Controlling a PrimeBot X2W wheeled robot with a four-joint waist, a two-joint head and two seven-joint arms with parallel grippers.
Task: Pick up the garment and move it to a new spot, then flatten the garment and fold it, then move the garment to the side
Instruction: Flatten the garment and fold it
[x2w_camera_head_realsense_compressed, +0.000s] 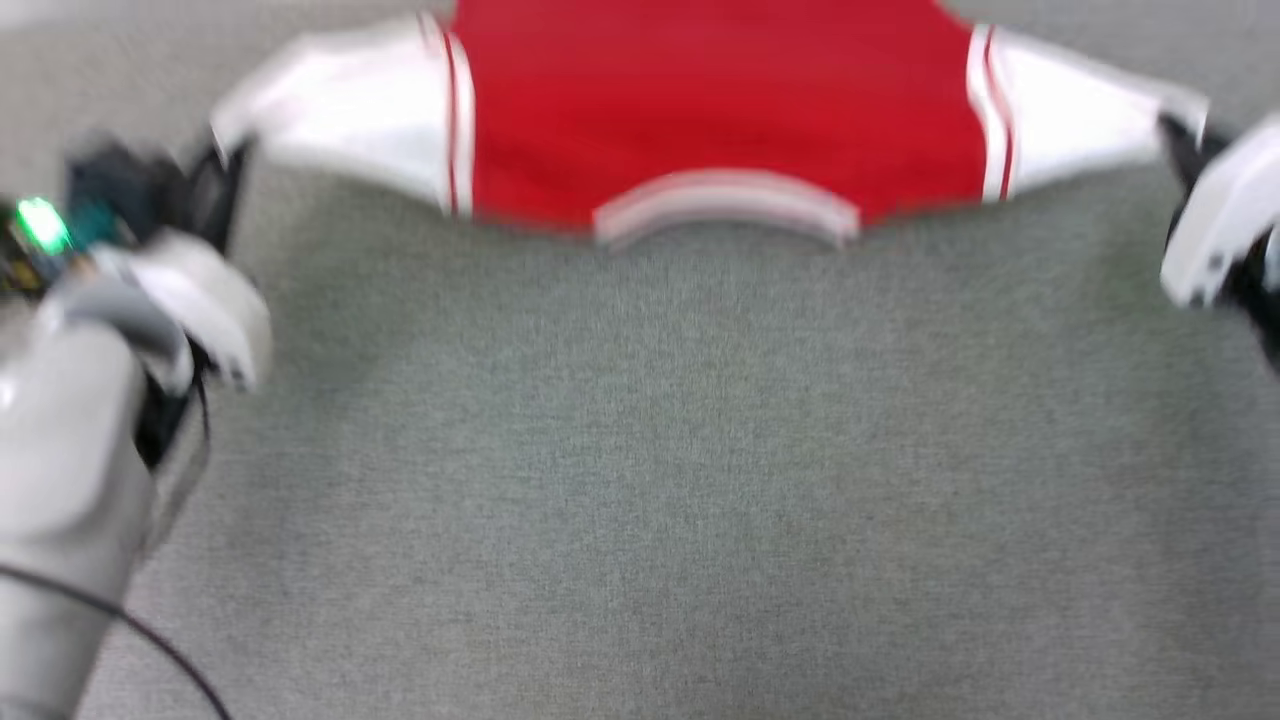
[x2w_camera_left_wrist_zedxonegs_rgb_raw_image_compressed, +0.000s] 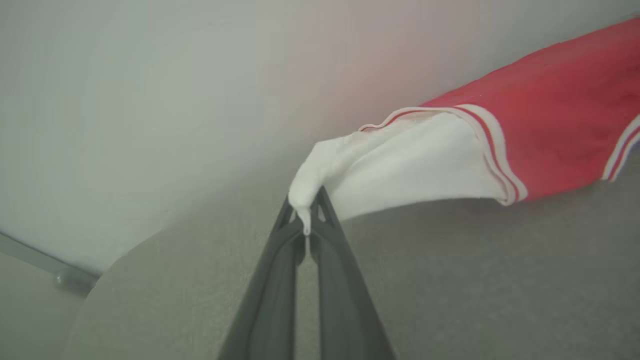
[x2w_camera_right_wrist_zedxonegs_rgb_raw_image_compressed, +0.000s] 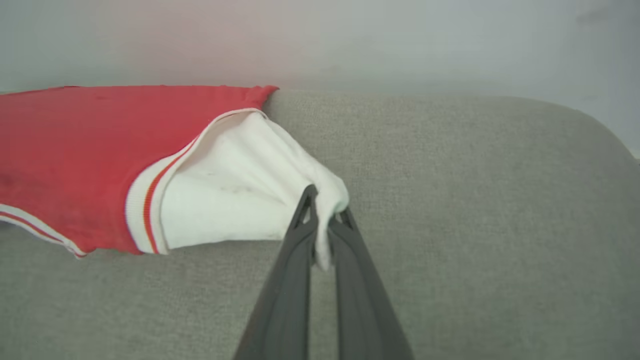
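Observation:
The garment (x2w_camera_head_realsense_compressed: 715, 110), a red jersey with white short sleeves and a striped collar, is stretched wide across the far part of the grey table, plain side up, collar toward me. My left gripper (x2w_camera_head_realsense_compressed: 222, 165) is shut on the tip of the left white sleeve (x2w_camera_left_wrist_zedxonegs_rgb_raw_image_compressed: 400, 165); the left wrist view shows the cloth pinched between the dark fingers (x2w_camera_left_wrist_zedxonegs_rgb_raw_image_compressed: 280, 280). My right gripper (x2w_camera_head_realsense_compressed: 1180, 140) is shut on the tip of the right white sleeve (x2w_camera_right_wrist_zedxonegs_rgb_raw_image_compressed: 240, 190), the cloth pinched at its fingertips (x2w_camera_right_wrist_zedxonegs_rgb_raw_image_compressed: 295, 280). The lettering is hidden.
The grey fabric-covered table (x2w_camera_head_realsense_compressed: 640, 480) spreads out between me and the jersey. Its rounded corners (x2w_camera_left_wrist_zedxonegs_rgb_raw_image_compressed: 105, 280) and far edge (x2w_camera_right_wrist_zedxonegs_rgb_raw_image_compressed: 500, 97) lie close behind the sleeves, with a pale wall beyond. The head view is blurred.

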